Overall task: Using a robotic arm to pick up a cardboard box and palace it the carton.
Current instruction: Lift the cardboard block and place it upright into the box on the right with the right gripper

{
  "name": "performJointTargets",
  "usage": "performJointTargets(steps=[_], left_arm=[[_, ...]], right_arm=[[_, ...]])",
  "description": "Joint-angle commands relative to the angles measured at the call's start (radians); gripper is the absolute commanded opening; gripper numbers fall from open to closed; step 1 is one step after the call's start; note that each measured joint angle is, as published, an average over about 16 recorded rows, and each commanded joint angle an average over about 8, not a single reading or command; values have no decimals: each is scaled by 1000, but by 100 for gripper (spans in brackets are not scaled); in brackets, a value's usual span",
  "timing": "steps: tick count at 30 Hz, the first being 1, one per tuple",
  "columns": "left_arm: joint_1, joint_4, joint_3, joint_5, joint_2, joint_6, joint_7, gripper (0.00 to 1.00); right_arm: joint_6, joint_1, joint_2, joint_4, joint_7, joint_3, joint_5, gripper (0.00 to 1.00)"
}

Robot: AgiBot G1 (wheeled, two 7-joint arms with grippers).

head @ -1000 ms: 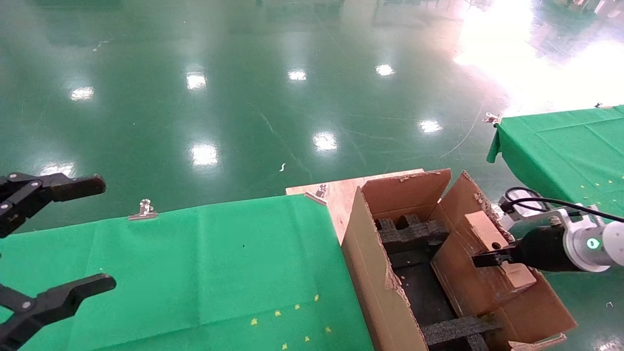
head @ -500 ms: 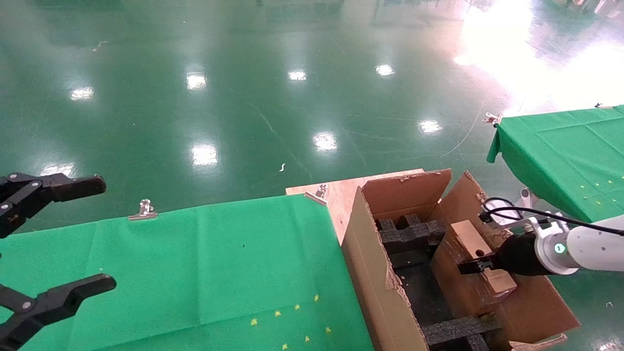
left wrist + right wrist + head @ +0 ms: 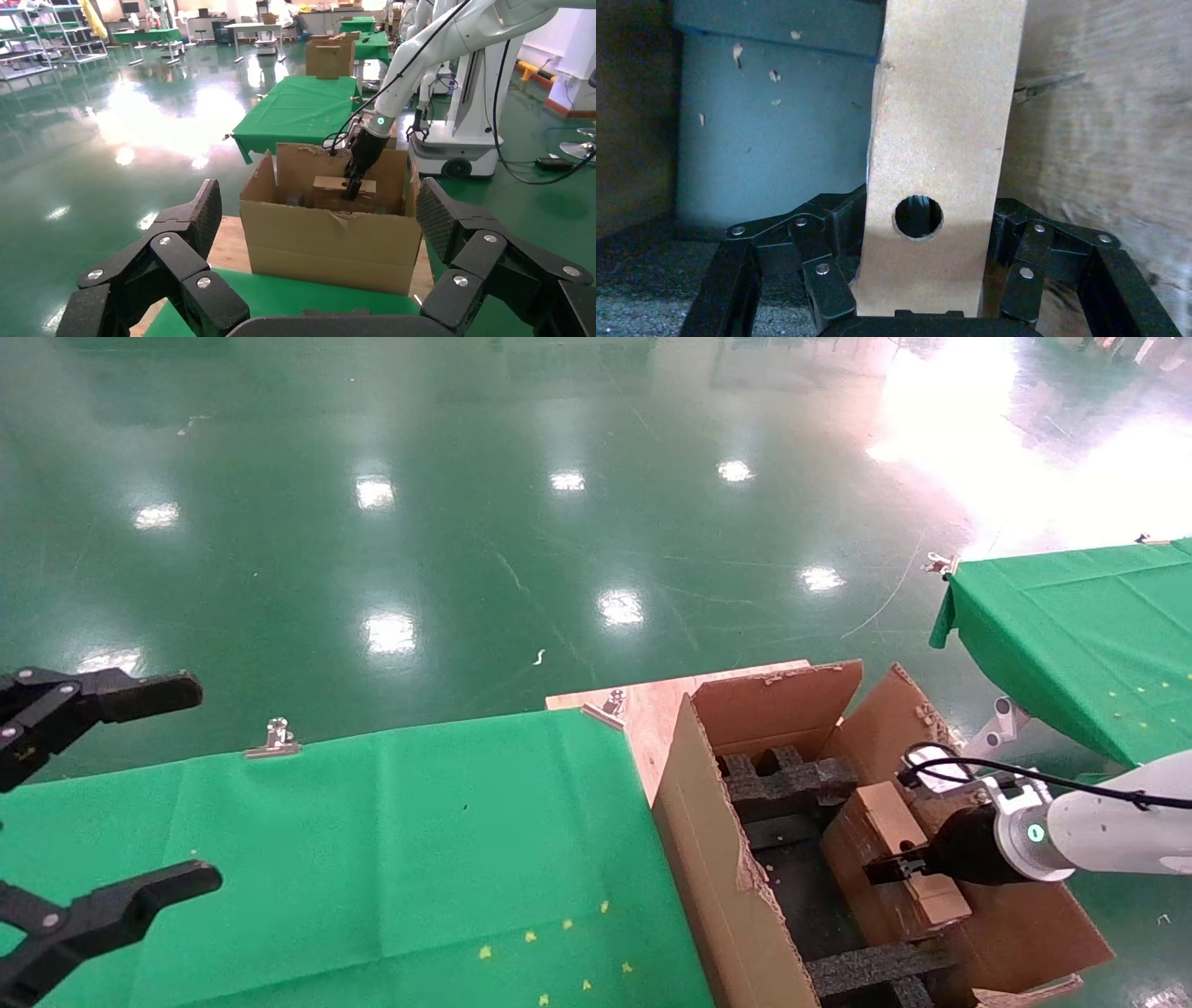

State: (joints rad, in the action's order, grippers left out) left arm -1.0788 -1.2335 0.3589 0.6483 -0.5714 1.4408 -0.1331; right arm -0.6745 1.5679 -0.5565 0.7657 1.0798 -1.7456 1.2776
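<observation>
My right gripper (image 3: pixel 896 870) on the white robotic arm (image 3: pixel 1108 836) is shut on the small cardboard box (image 3: pixel 892 822), holding it on edge inside the large carton (image 3: pixel 717 859), against the carton's right inner wall. In the right wrist view the cardboard box (image 3: pixel 947 140) sits between the fingers (image 3: pixel 828 281), its round hole facing the camera. The left wrist view shows the carton (image 3: pixel 327 242) with the box (image 3: pixel 332 193) and right gripper (image 3: pixel 351 186) in it. My left gripper (image 3: pixel 121 794) is open and empty at the left, above the green table.
Black foam inserts (image 3: pixel 787 780) lie in the carton's bottom. The carton stands on a wooden board (image 3: pixel 643 705) beside the green-clothed table (image 3: pixel 391 840). Another green table (image 3: pixel 1080 626) stands at the right. Metal clips (image 3: pixel 276 738) hold the cloth.
My right gripper has moved down with the cardboard box, lowering it deeper into the carton. The left arm has not moved.
</observation>
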Motion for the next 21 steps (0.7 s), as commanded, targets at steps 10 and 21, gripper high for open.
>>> performJointTargets(steps=[10,21], left_arm=[[0,0,0,0,0,0,0,100],[0,0,0,0,0,0,0,100]], right_arm=[[-9,-21,-24,-29,-32,8,-25,100],[-9,-14,-18,-24,-27,6,-19,100]])
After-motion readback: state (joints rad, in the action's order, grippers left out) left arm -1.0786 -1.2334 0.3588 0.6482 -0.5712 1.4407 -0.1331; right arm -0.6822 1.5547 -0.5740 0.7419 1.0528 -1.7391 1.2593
